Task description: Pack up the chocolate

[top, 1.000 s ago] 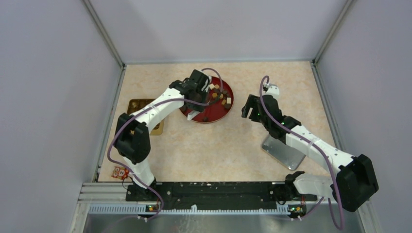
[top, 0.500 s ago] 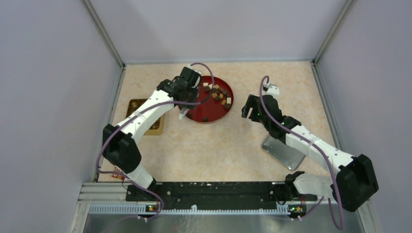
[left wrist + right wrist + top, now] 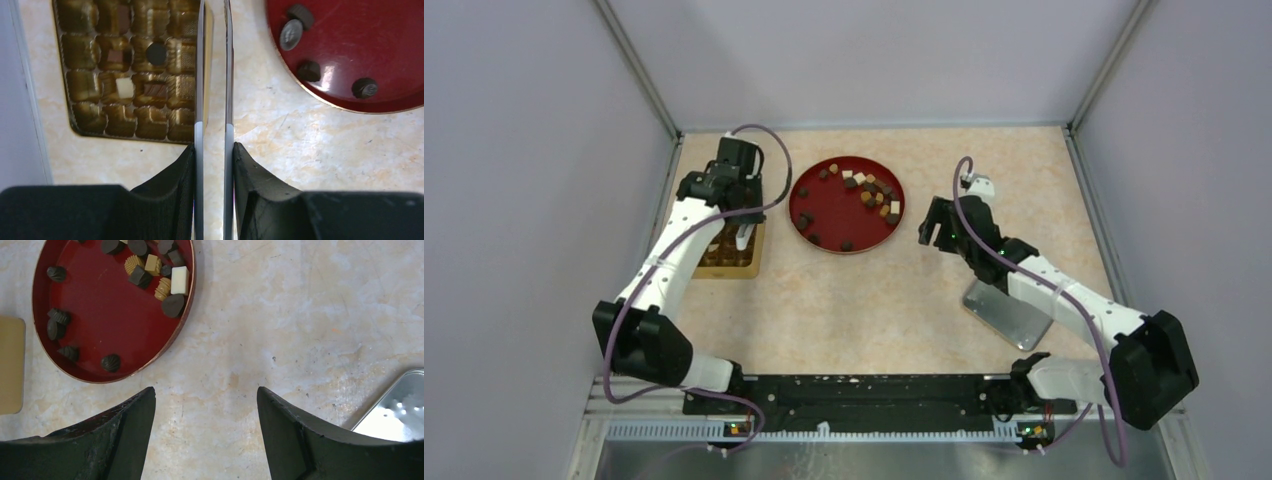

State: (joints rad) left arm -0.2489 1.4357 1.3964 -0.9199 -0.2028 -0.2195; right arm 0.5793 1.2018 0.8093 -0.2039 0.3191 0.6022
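My left jaws narrowed to a slit over right edge of gold tray [image 3: 82, 85], cannot tell if anything's held, some chocolate [image 3: 125, 87] in its cells, most on red plate [image 3: 115, 325], my right jaws wide, empty, above desk [image 3: 300, 315].

In the left wrist view the gold plastic compartment tray [image 3: 80, 85] is cut off by the top edge. Its right-hand column is partly hidden behind one thin flat finger [image 3: 200, 75] of the left gripper [image 3: 742, 238], whose tips run out of the picture, so whether a piece is pinched there cannot be told. In the right wrist view only a corner of the flat silver metal tin [image 3: 400, 410] is shown, the round red plate [image 3: 110, 330] is cropped at the top, and the tray is reduced to a sliver at the left edge. From above, much of the tray is covered by the left arm [image 3: 674, 260] and part of the tin by the right arm [image 3: 1064, 295], and the shapes of the small chocolate pieces [image 3: 869, 190] are too small to be made out.
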